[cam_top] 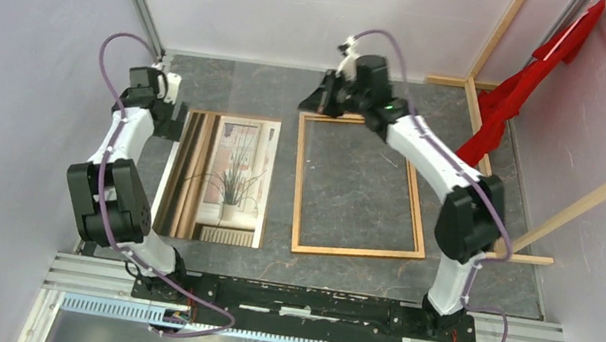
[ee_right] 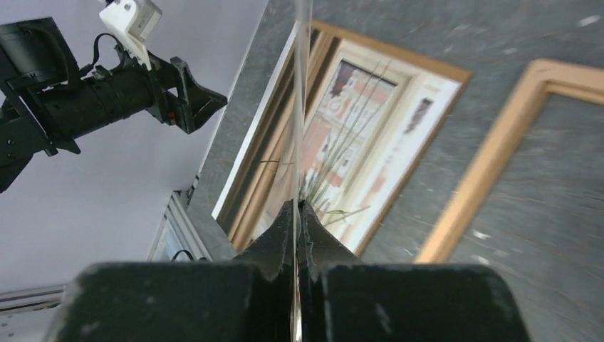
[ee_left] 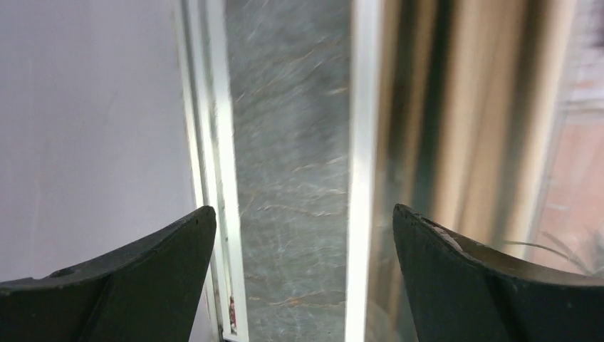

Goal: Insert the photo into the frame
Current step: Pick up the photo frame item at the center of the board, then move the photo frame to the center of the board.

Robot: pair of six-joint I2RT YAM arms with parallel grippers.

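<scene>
The photo (cam_top: pixel 231 179) lies flat, just left of the empty frame (cam_top: pixel 296 188). The left gripper (ee_left: pixel 303 214) gapes wide over its outer edge, holding nothing. The right gripper (ee_right: pixel 298 206) is pinched on a clear sheet (ee_right: pixel 295 107) (seen edge-on). Next, probably: bring that sheet over the frame.

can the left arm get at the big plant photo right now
Probably yes: the open left gripper hangs right over the edge of the large beige-brown plant photo, with nothing visible in between.
</scene>
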